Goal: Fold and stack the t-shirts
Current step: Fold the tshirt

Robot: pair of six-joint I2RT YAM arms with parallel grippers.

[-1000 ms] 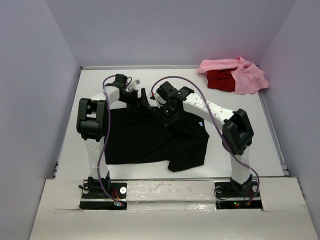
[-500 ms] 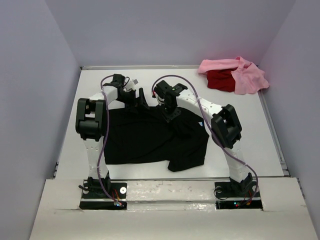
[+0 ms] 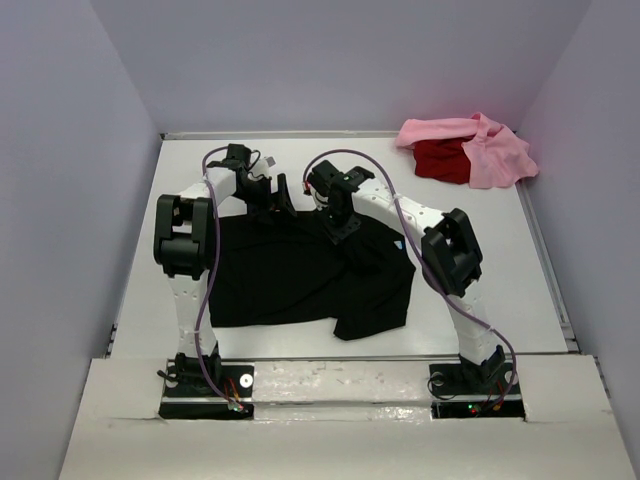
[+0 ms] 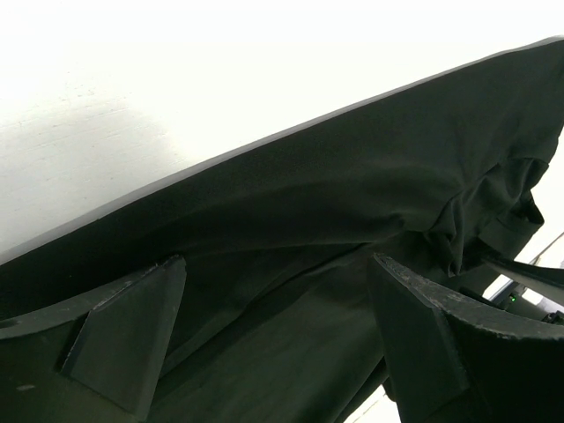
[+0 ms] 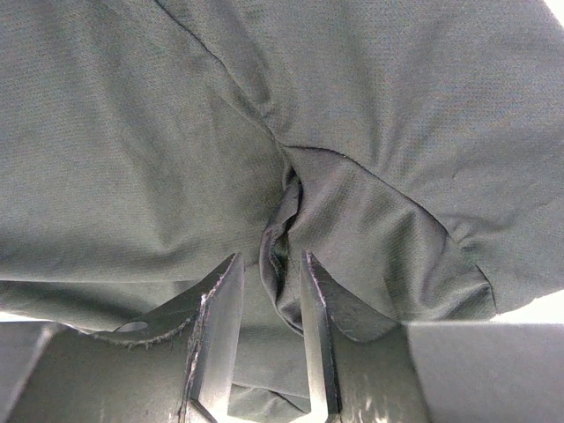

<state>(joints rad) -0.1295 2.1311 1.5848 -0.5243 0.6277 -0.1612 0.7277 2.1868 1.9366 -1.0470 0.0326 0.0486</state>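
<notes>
Black t-shirt lies spread across the middle of the table in the overhead view, with its lower right corner bunched and folded over.

At the shirt's upper edge, a little left of centre, my left gripper is down low over the cloth. In the left wrist view its fingers stand wide apart. A long fold of the black t-shirt runs across in front of them, and nothing is clamped between them.

Just to the right, my right gripper sits on the shirt's upper middle. In the right wrist view its fingers are drawn in to a narrow gap, and a puckered ridge of the black t-shirt lies between and ahead of them, not yet pinched, with creases fanning out from that spot.

In the upper right corner of the table, well apart from both arms, the pink t-shirt lies crumpled over and around the red t-shirt, the two touching in one heap.
</notes>
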